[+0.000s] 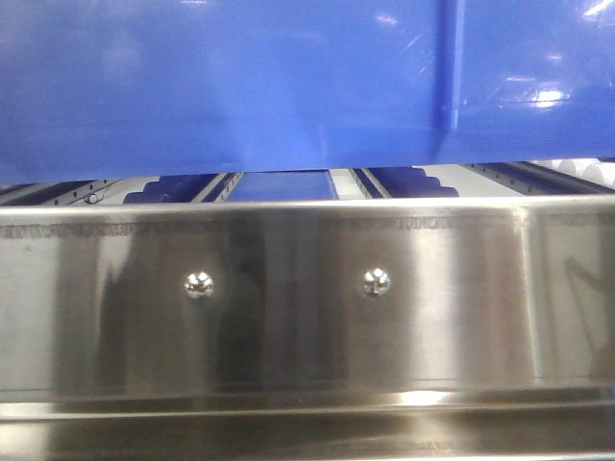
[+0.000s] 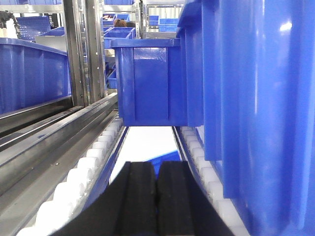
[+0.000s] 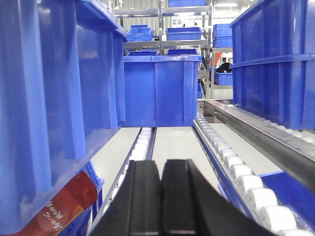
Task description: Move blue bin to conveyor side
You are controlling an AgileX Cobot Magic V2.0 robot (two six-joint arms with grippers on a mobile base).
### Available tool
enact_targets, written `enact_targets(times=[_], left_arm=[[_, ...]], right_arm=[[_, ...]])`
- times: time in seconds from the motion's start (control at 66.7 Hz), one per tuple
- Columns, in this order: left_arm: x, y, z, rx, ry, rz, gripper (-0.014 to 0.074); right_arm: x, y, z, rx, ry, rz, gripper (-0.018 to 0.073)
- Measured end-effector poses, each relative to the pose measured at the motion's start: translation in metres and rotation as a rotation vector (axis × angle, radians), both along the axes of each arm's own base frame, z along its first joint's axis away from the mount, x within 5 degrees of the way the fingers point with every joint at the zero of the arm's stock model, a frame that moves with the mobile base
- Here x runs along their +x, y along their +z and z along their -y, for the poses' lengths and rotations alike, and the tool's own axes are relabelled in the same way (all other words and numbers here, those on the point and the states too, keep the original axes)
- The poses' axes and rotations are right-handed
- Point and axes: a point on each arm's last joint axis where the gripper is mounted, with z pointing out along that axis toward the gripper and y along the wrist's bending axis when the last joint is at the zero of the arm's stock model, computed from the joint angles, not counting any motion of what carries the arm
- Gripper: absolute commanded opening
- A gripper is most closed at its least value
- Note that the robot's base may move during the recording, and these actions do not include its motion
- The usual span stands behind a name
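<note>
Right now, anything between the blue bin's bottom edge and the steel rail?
Only an open gap, seen in the front view: blue bin above, steel rail below, roller tracks showing through behind.

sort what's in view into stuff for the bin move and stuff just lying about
For the job:
- blue bin
- left gripper, shut, beside the bin
- right gripper, shut, on the bin's other side

Just lying about:
- steel rail with two rivets
- white rollers
- bin ahead on the rollers
- neighbouring bin
- red packet
</note>
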Motion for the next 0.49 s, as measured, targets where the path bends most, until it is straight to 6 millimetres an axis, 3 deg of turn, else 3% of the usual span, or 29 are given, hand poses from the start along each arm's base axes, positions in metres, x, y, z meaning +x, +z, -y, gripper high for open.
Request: enact_targets(times=[0.495], left_arm=[[0.0, 0.0, 0.0, 0.0, 0.0, 0.0, -0.0024]], right_arm=[[0.0, 0.0, 0.0, 0.0, 0.0, 0.0, -0.0066]])
